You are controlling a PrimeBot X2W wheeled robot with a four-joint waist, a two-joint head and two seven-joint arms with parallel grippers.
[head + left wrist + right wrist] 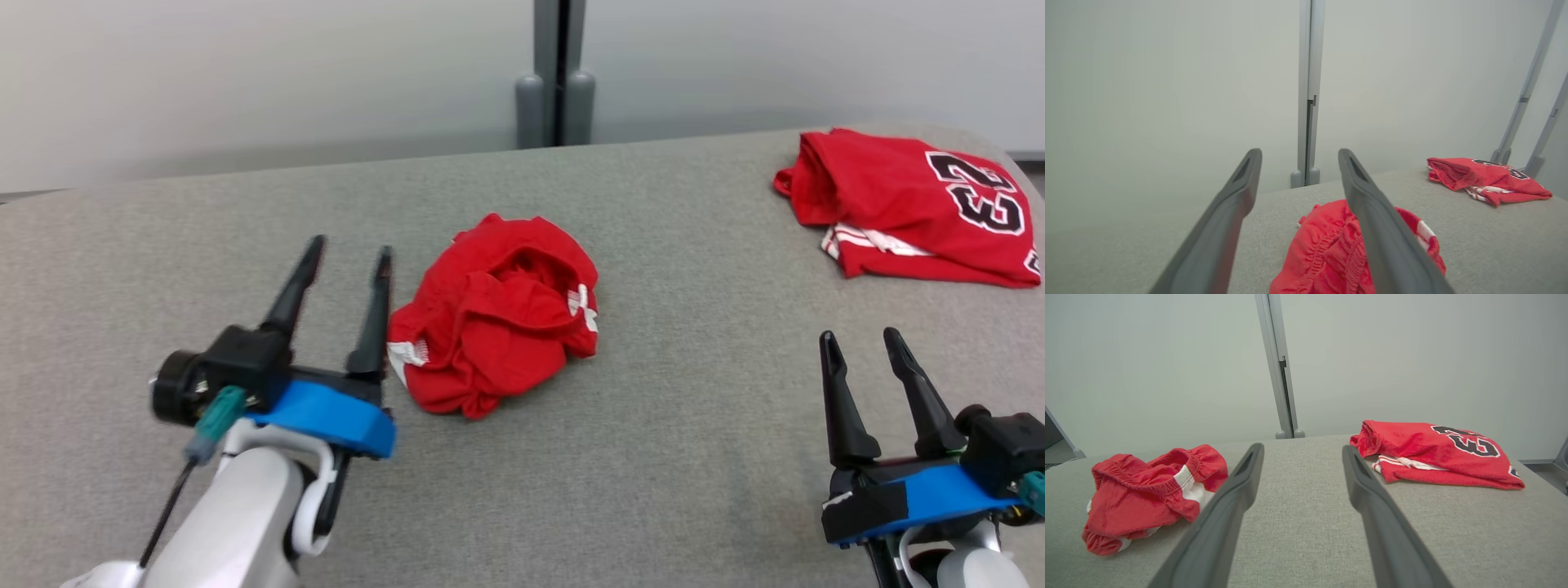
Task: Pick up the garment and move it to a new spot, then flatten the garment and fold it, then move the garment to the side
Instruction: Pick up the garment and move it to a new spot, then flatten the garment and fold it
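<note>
A crumpled red garment with white side stripes and an elastic waistband lies bunched in a heap at the middle of the grey table. My left gripper stands open just left of the heap, with nothing between its fingers. The left wrist view has the garment low between and behind its two fingers. My right gripper is open and empty at the lower right, well away from the heap. From the right wrist, the garment lies to the left.
A folded red jersey with a black number rests at the table's far right corner; it also appears as the jersey and the jersey. A grey post stands behind the table's back edge against a pale wall.
</note>
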